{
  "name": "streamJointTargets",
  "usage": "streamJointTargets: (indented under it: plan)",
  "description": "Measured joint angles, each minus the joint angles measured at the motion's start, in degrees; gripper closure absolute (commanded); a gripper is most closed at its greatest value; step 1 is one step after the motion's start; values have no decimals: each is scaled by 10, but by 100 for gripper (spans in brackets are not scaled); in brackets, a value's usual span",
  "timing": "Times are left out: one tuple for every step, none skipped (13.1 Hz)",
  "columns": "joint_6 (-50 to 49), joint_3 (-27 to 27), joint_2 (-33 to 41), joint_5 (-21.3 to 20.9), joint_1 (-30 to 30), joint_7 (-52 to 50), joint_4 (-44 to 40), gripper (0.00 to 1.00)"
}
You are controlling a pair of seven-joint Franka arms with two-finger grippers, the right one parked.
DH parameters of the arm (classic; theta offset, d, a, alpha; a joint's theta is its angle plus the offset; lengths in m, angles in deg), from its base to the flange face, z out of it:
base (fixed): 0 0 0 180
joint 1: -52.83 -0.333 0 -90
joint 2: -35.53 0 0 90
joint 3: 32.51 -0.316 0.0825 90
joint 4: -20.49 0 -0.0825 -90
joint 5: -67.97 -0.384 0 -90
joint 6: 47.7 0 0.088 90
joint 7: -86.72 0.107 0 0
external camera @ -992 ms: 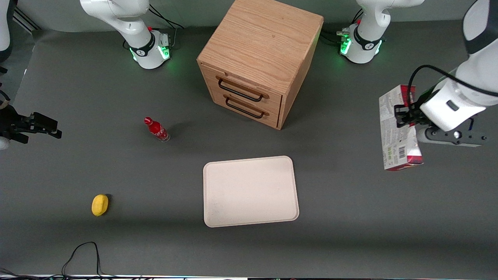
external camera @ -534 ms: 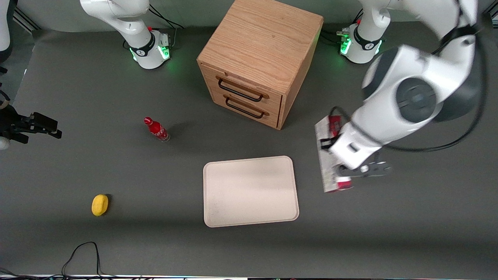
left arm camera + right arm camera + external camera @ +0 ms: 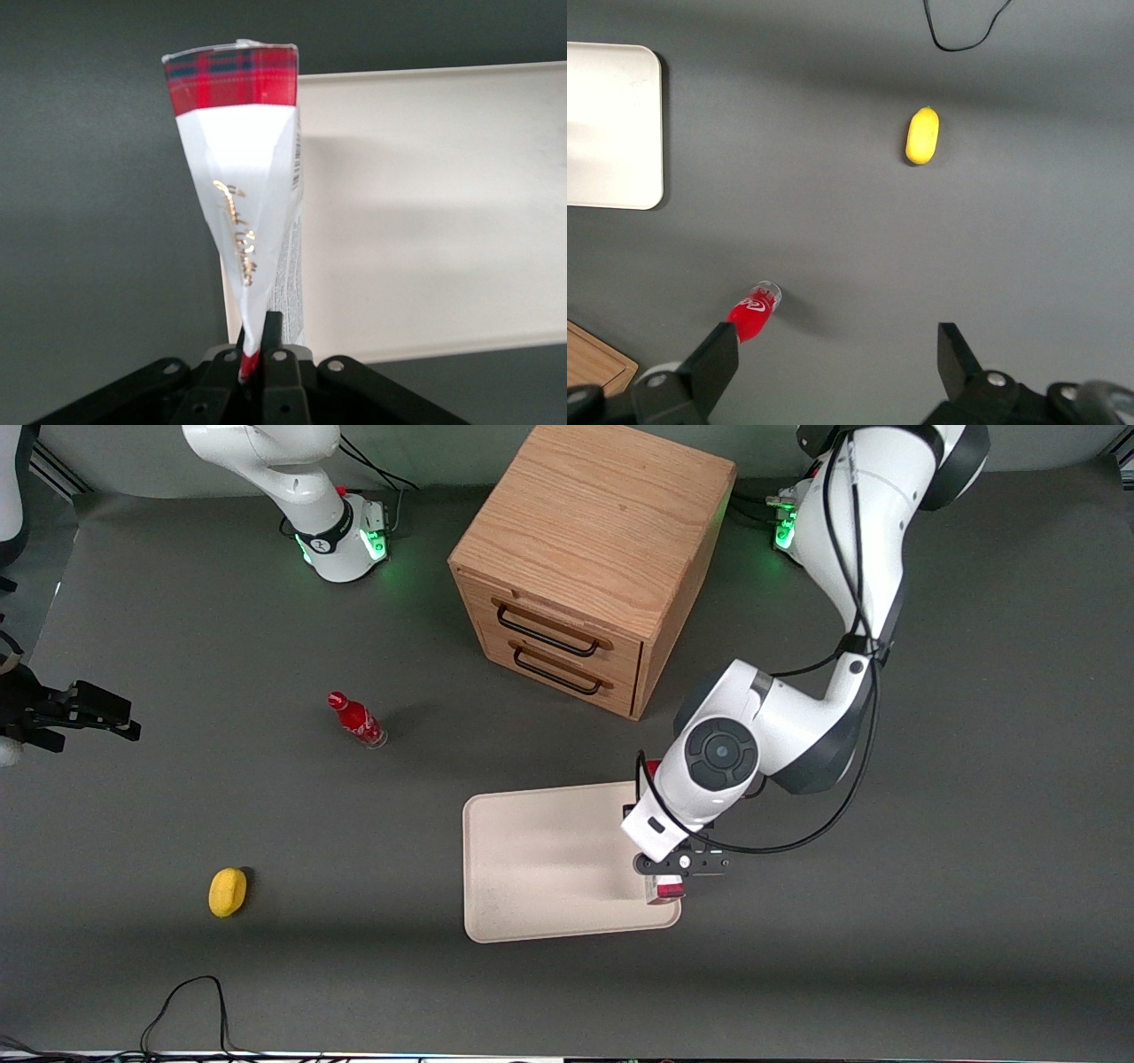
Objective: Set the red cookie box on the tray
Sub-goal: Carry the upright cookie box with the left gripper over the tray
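Observation:
The red cookie box [image 3: 244,177] hangs edge-on from my left gripper [image 3: 258,343], which is shut on its lower end; its tartan-red end points away from the wrist. In the front view the wrist covers most of the box [image 3: 669,888], and only its red ends show. The gripper [image 3: 671,865] is over the cream tray [image 3: 540,859], at the edge toward the working arm's end. In the wrist view the box stands along the tray's [image 3: 425,212] rim, partly over the dark table. I cannot tell whether the box touches the tray.
A wooden two-drawer cabinet [image 3: 589,558] stands farther from the front camera than the tray. A small red bottle [image 3: 356,720] and a yellow object [image 3: 228,891] lie toward the parked arm's end. A black cable [image 3: 186,1001] loops at the near table edge.
The left arm has swung in from the working arm's end of the table, carrying the box from open table to above the tray's edge.

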Motion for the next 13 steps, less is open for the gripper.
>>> streamJointTargets:
  plan:
    - [17, 0, -16, -11, 4, -17, 0, 100]
    - [30, 0, -31, -24, 9, -31, -1, 100]
    - [37, 0, -43, -33, 14, -41, -1, 100]
    - [40, 0, -51, -37, 19, -49, -1, 100]
    - [42, 0, -55, -39, 21, -54, -1, 100]
    - [45, 0, -57, -40, 22, -56, -1, 100]
    - [47, 0, -59, -41, 23, -57, -1, 100]
    - [48, 0, -59, -42, 23, -58, -1, 100]
    - [48, 0, -59, -42, 23, -58, -2, 100]
    - [48, -1, -59, -42, 23, -58, -2, 73]
    - [48, -1, -59, -42, 23, -58, -2, 4]
    - [49, -1, -59, -43, 23, -59, -2, 0]
    - [49, -2, -59, -44, 23, -59, -3, 0]
